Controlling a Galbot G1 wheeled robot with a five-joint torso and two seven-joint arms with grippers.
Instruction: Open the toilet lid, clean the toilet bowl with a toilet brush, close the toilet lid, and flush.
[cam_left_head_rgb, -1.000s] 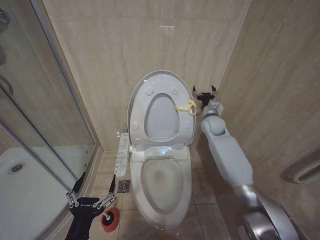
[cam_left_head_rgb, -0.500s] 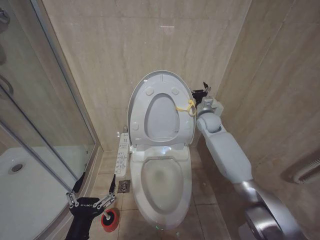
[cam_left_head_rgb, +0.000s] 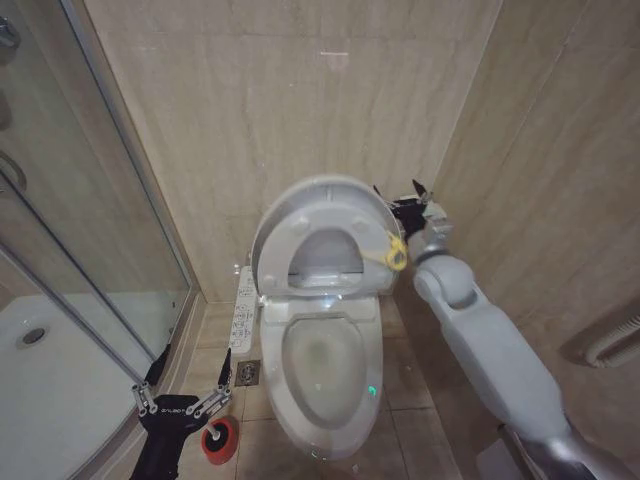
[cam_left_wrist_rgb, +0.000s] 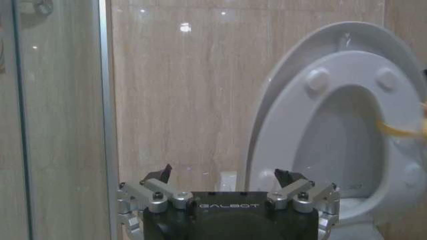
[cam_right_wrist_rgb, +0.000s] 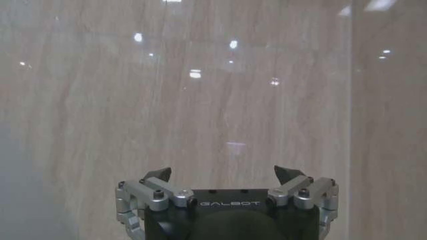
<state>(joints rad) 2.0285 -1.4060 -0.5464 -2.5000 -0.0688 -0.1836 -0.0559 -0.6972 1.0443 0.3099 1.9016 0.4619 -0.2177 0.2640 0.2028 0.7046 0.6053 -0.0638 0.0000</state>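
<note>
Lid-closing step: toilet lid (cam_left_head_rgb: 322, 203) tilted partway over toilet bowl (cam_left_head_rgb: 322, 372); right gripper (cam_left_head_rgb: 405, 204), fingers open, behind its rim; next, push it fully down. Left gripper (cam_left_head_rgb: 186, 384) open, idle by the floor

Beige marble-look wall tiles (cam_left_head_rgb: 250, 90), tiled floor (cam_left_head_rgb: 410, 390), glass shower screen (cam_left_head_rgb: 60, 200) left, white shower tray (cam_left_head_rgb: 50, 380).

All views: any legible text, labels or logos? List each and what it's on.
"GALBOT": on the left gripper body, left wrist view.
"GALBOT": on the right gripper body, right wrist view.
Small marking on the left gripper in the head view: too small to read.
Control panel button labels beside the toilet bowl: too small to read.
</note>
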